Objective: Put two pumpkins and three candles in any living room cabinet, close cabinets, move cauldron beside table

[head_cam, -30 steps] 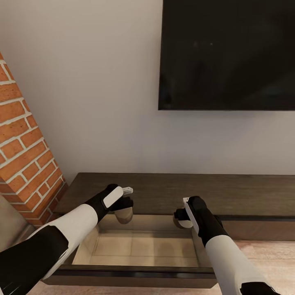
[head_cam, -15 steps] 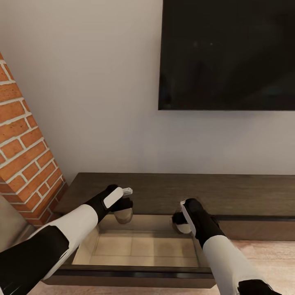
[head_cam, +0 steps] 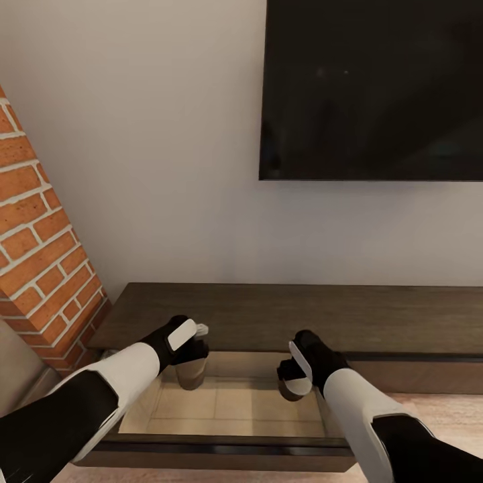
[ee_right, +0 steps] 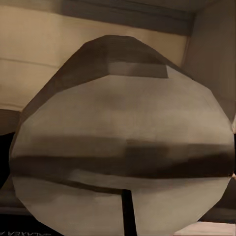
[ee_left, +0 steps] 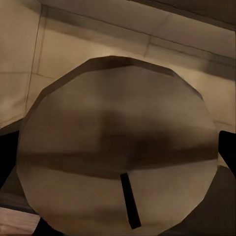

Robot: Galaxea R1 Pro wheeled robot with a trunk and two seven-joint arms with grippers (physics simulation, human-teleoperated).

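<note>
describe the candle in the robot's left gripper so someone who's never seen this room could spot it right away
Find the long dark brown cabinet under the black wall screen; its open drawer has a pale beige inside. Two stubby beige-grey candles hang over that drawer, each in a black gripper. The left candle is the one nearer the brick column, held by the left gripper; the other candle sits in the right gripper.

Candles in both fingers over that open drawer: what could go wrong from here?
The left candle hangs near the drawer's left wall, and the right candle near its right wall; either could clip a wall going down. Let go from this height, they might topple and roll, since neither rests on the drawer floor yet.
</note>
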